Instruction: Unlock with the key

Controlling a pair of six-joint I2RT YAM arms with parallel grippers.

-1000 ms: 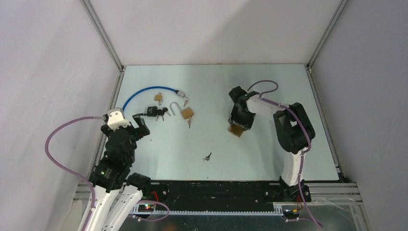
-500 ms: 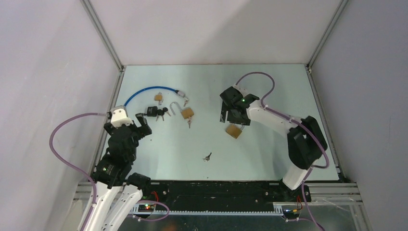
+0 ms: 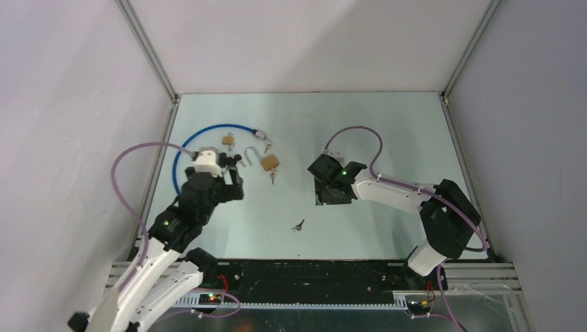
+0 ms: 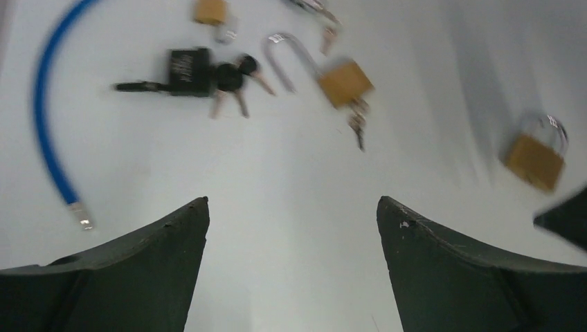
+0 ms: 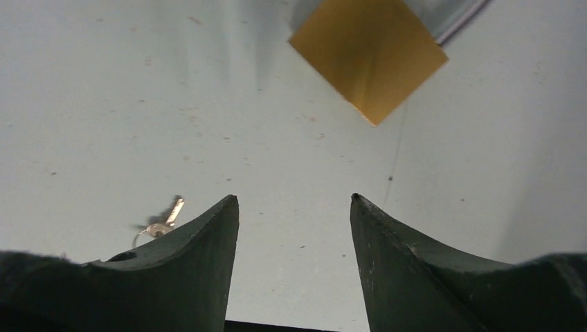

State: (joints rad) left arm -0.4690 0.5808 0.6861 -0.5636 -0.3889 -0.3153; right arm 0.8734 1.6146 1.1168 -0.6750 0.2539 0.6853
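A small silver key lies on the table near the front middle; it also shows in the right wrist view. A shut brass padlock lies just beyond my right gripper, which is open and empty. In the top view the right gripper covers that padlock. The padlock shows at the right of the left wrist view. My left gripper is open and empty above bare table, near a second brass padlock whose shackle is open. The left gripper also shows in the top view.
A black lock with a bunch of keys lies at the back left, beside a blue cable and a small brass lock. The open brass padlock lies right of them. Walls enclose the table on three sides.
My left arm has reached to the right, over the black lock. My right gripper has swung left and toward the front, leaving the brass padlock on the table beneath it.
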